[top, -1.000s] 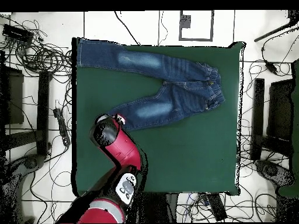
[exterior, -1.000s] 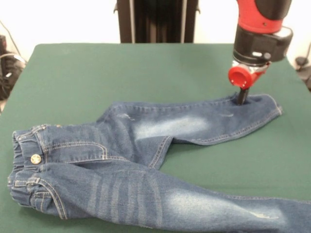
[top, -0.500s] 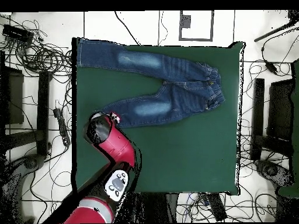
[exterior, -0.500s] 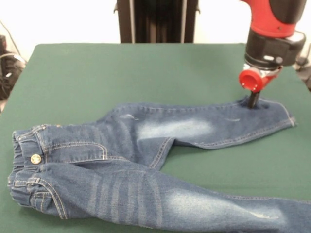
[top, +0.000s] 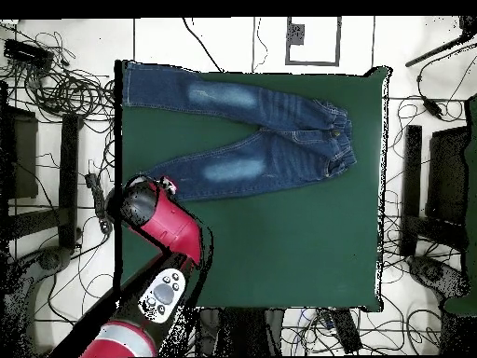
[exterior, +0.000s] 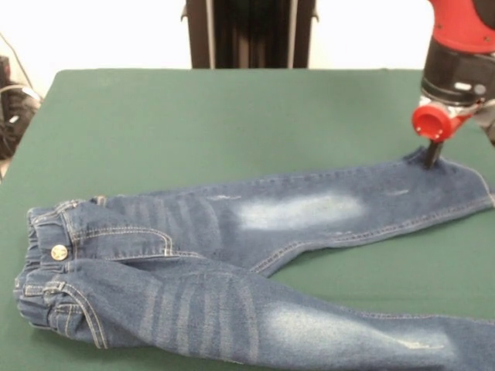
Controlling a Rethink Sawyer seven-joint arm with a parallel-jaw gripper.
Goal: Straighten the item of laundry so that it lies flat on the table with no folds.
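Observation:
The jeans [exterior: 232, 255] lie on the green table [exterior: 193, 116], waistband with brass button at the left and both legs running right. The near leg runs off the bottom right edge of the front view. My gripper [exterior: 431, 157] is at the far right, pressed down and shut on the cuff end of the far leg, which is stretched out almost straight. In the overhead view the jeans [top: 252, 130] lie along the table's [top: 279, 242] top part, and the gripper [top: 170, 184] is at the lower leg's left end, near the table's left edge.
The robot's black pedestal [exterior: 249, 34] stands behind the table. Dark equipment [exterior: 11, 108] sits off the table's left side. Cables [top: 56, 84] and stands lie on the floor around the table. The gripped cuff is close to the table's edge.
The gripper has moved right in the front view, dragging the far leg's cuff with it. That leg has stretched out and lies straighter; the crotch fold has opened.

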